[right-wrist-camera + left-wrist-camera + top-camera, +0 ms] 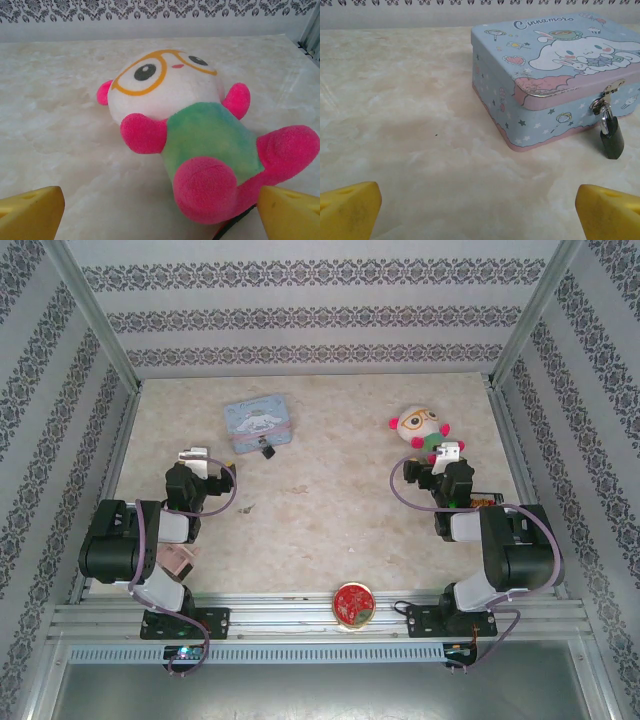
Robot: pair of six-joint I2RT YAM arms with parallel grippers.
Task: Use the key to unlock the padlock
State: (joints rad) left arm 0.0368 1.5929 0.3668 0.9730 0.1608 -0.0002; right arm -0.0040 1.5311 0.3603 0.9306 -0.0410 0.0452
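My left gripper sits low over the table, arm folded back, jaws spread wide and empty. The padlock hangs from the tin's hasp, ahead and to the right. My right gripper, jaws likewise spread, faces a plush toy.

Bright, soft, even light; the padlock looks crisp, shadows faint.
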